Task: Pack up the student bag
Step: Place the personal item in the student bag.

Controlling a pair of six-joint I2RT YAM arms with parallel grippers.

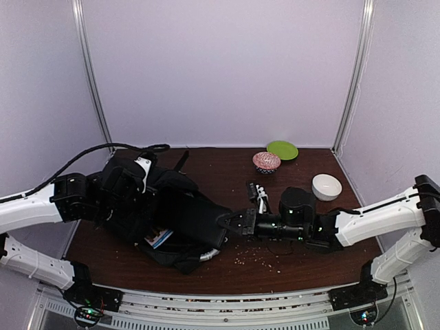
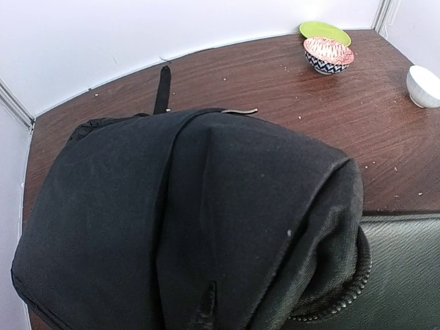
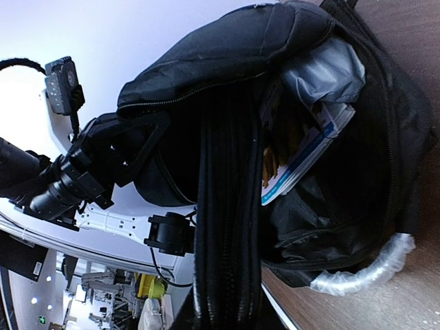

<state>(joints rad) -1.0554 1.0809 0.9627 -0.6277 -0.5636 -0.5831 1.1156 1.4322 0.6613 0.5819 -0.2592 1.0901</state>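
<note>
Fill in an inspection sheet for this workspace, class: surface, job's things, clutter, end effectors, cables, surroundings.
surface: dark wooden table, crumbs scattered near the front.
job's things: student bag lying open, booklet inside; flat black case partly in its mouth.
clutter: green plate, patterned bowl, white bowl.
end effectors: left end effector shut on the bag's rim; right end effector shut on the case.
cables: black cable along the left arm to its wrist.
surroundings: white walls, metal corner posts.

Student bag [image 1: 179, 213] left on table [image 1: 220, 179], plate [image 1: 282, 150] back right.
</note>
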